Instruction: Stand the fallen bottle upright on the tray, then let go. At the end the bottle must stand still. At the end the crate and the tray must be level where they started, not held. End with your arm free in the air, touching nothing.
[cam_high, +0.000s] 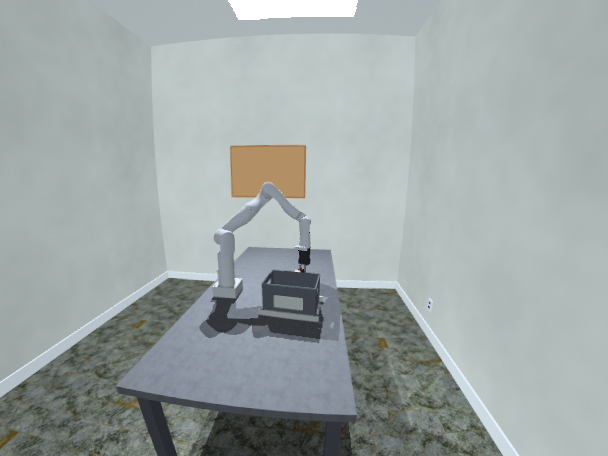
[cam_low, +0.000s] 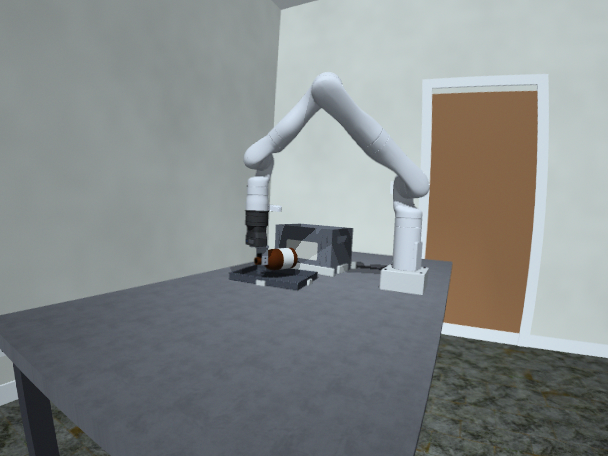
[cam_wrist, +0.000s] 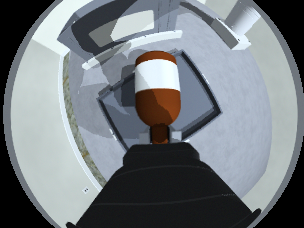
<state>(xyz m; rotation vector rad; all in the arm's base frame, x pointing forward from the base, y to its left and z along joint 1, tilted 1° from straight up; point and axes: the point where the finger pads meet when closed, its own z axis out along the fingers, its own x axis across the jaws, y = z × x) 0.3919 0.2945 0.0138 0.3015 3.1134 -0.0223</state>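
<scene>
The brown bottle (cam_low: 276, 259) (cam_wrist: 158, 102) with a white label lies about level, a little above the tray (cam_low: 282, 283) (cam_wrist: 195, 97), with a dark gap under it in the exterior view. My gripper (cam_low: 261, 259) (cam_wrist: 159, 131) points straight down and is shut on the bottle's neck. The bottle's base points toward the crate's side. The tray sits flat on the table. The dark grey crate (cam_high: 268, 299) (cam_low: 337, 250) (cam_wrist: 167, 17) stands level beside the tray. In the top view the crate hides the tray and most of the bottle.
Pale strips (cam_high: 290, 315) (cam_low: 317, 270) (cam_wrist: 135, 47) run along the crate's foot, close to the tray. The arm's base (cam_high: 227, 288) (cam_low: 404, 280) stands on the table (cam_high: 240, 375) (cam_low: 300, 350), across from the tray. A table edge runs beyond the tray's far side.
</scene>
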